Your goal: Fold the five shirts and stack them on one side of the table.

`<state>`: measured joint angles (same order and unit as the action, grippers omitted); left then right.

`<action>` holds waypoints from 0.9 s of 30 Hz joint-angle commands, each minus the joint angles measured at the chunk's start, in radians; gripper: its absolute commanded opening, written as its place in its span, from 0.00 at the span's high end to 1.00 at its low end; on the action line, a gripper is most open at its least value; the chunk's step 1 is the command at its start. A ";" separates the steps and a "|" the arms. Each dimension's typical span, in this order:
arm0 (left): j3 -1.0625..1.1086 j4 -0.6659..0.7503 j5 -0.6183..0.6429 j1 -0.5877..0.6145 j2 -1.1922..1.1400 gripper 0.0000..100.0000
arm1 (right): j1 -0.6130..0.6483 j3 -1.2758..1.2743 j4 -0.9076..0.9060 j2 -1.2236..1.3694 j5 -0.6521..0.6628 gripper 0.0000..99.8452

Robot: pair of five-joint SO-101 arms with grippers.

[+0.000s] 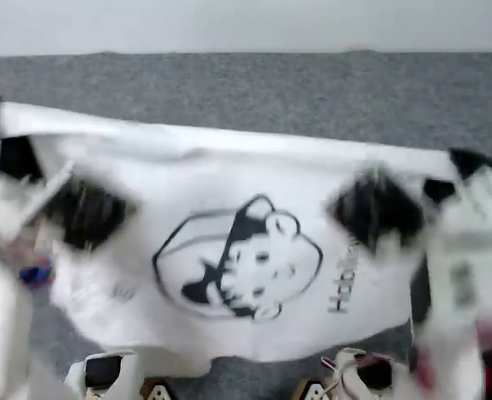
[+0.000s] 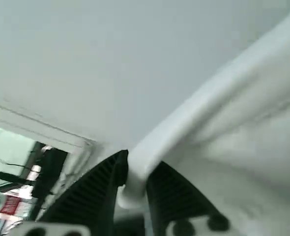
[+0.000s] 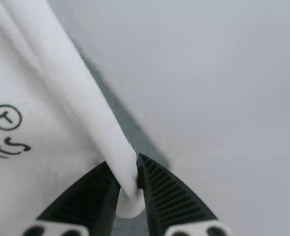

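We have the shirt (image 1: 246, 250) stretched wide between the two arms, printed face up toward the high camera, over the grey surface (image 1: 271, 92). The left tool (image 2: 135, 172) pinches a rolled fold of the white fabric between its ribbed jaws, and the right tool (image 3: 128, 172) grips its own fold the same way. To do this step well, we judge that both pinches should hold firm and level, with the top edge taut but not strained. We would lay the cloth down flat and unwrinkled before any fold. If one side sags or slips, we expect a crooked fold.
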<state>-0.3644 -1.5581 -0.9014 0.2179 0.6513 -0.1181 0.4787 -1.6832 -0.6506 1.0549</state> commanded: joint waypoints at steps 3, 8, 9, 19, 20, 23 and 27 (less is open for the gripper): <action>0.231 0.241 -0.025 0.005 -0.152 0.99 | 0.053 -0.222 0.168 0.159 0.011 0.99; 0.369 0.512 -0.025 0.002 -0.341 0.99 | 0.061 -0.402 0.493 0.305 0.009 0.99; 0.375 0.557 -0.025 -0.006 -0.384 0.99 | 0.061 -0.430 0.561 0.337 0.009 0.99; 0.371 0.891 -0.026 -0.055 -0.750 0.99 | 0.061 -0.479 1.130 0.697 0.071 0.99; 0.369 0.922 -0.031 -0.060 -0.772 0.99 | 0.061 -0.479 1.185 0.728 0.078 0.99; 0.331 0.937 -0.066 -0.071 -0.829 0.99 | 0.064 -0.479 1.313 0.802 0.087 0.99; 0.282 0.812 -0.110 -0.086 -0.853 0.99 | 0.073 -0.482 1.305 0.831 0.086 0.99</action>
<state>-0.0100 -0.6820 -0.9797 0.1320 -0.2110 -0.0506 -0.0169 -0.3959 0.1964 1.1347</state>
